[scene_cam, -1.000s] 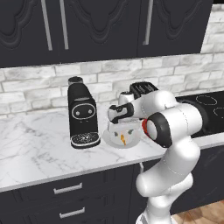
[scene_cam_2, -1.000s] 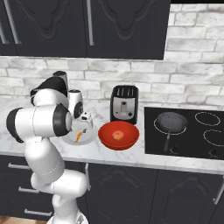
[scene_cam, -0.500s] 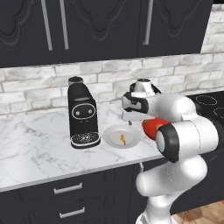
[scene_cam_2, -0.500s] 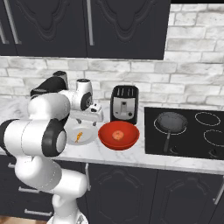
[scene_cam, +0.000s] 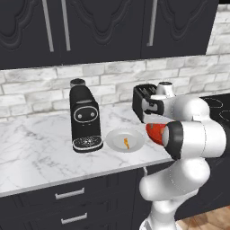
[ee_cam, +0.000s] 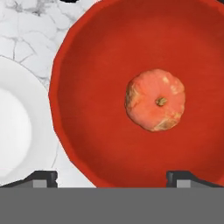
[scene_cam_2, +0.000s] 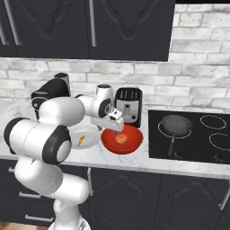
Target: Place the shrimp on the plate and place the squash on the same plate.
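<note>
The shrimp (scene_cam: 126, 143) (scene_cam_2: 80, 142), a thin orange sliver, lies on the white plate (scene_cam: 113, 135) (scene_cam_2: 91, 133) (ee_cam: 17, 122). The squash (ee_cam: 155, 106) (scene_cam_2: 120, 138), a roundish red-orange lump with tan patches, rests inside the bright red dish (ee_cam: 96, 87) (scene_cam_2: 134, 144) (scene_cam: 154, 132) just right of the plate. My gripper (ee_cam: 116, 179) (scene_cam_2: 117, 128) hangs open above the red dish. Its fingertips (ee_cam: 43, 178) stand wide apart with nothing between them, and the squash is a little ahead of them.
A black coffee machine (scene_cam: 85, 119) stands left of the plate. Behind the red dish is a black toaster (scene_cam_2: 128, 105). A dark cooktop with a small pan (scene_cam_2: 175, 126) lies to the right. The counter edge runs close in front of both dishes.
My arm has swung right, from over the plate to over the red dish. The shrimp stays lying on the plate.
</note>
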